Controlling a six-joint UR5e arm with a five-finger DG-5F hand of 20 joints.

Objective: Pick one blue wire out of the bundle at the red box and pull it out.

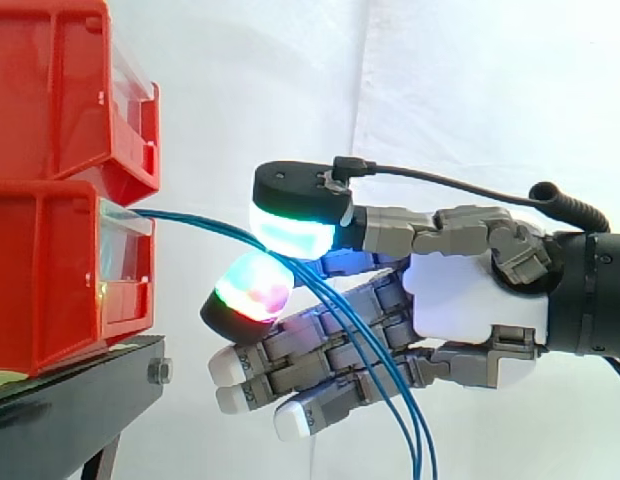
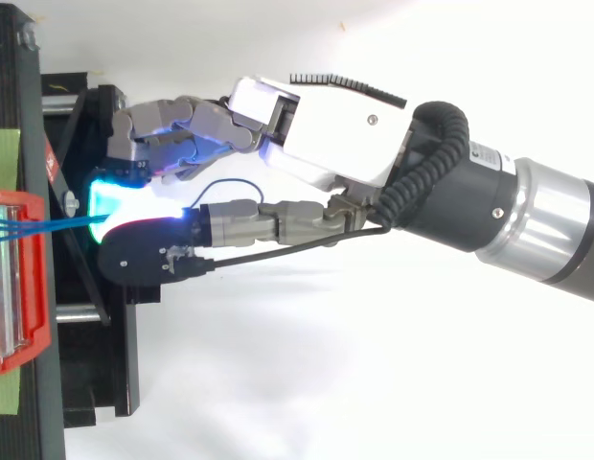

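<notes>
- Lower red bin (image 1: 50,270): stands on the black stand (image 1: 80,385) at the left of the side view. The upper red bin (image 1: 50,90) is stacked on it, with the white curtain (image 1: 470,90) behind.
- Blue wires (image 1: 205,224): leave the lower red bin's clear front and arc right to the hand (image 1: 470,295). There they pass between its two glowing pads (image 1: 290,235).
- Side view gives: one pad above the blue wires and one beneath. Past the pads the wires droop as several strands across the other fingers and run off the lower edge.
- Top view adds: the blue wires (image 2: 48,225) run as close, nearly straight strands from the left edge into the cyan glow. The arm (image 2: 546,230) enters from the right, and the hand (image 2: 316,134) lies over the front of the black stand.
- Hand, state: the thumb and one finger are closed together, and their pads pinch the blue wires a short way out from the bin front. Whether a single strand or the whole bundle is caught cannot be told.
- Hand, remainder: the other fingers lie nearly straight below the pinch and point toward the bins. The hand is near the bins but apart from them.
</notes>
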